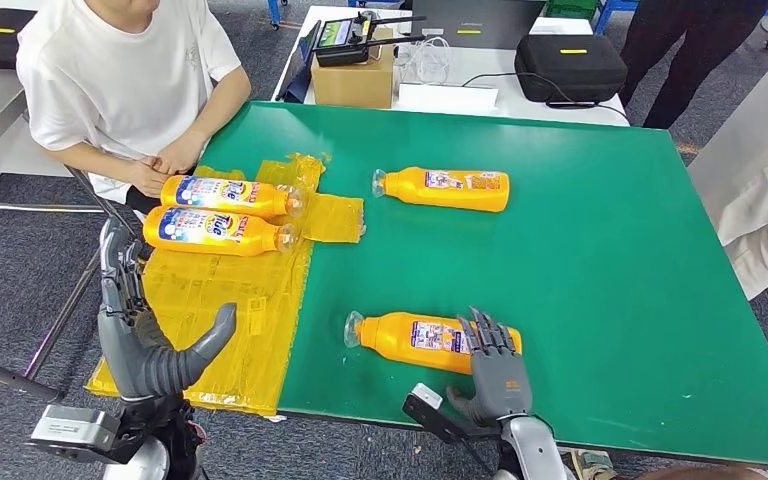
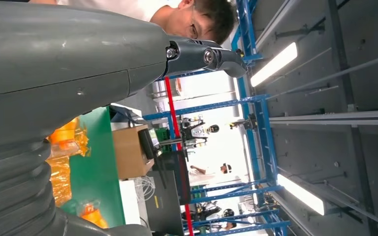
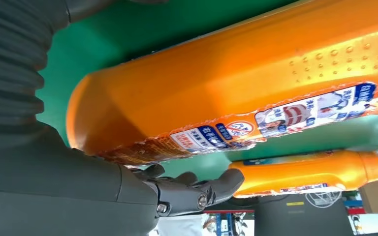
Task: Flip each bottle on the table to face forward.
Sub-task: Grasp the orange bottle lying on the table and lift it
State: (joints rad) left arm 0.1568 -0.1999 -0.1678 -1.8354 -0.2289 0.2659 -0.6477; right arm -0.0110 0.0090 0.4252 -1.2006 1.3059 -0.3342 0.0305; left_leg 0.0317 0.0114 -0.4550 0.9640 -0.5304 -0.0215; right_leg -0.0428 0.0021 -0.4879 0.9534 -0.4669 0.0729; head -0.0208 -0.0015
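Covering near bottle [image 1: 420,340] base: right hand [image 1: 495,365] | grip unclear

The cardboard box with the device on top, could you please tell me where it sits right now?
In the head view, the cardboard box sits on the white table just beyond the green table's far edge, left of the black case.

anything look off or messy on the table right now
The yellow plastic sheet is crumpled and torn-looking, with its near corner hanging past the green table edge. Two orange bottles on the green lie with their small-print back labels up, unlike the two on the sheet. Nothing looks spilled.
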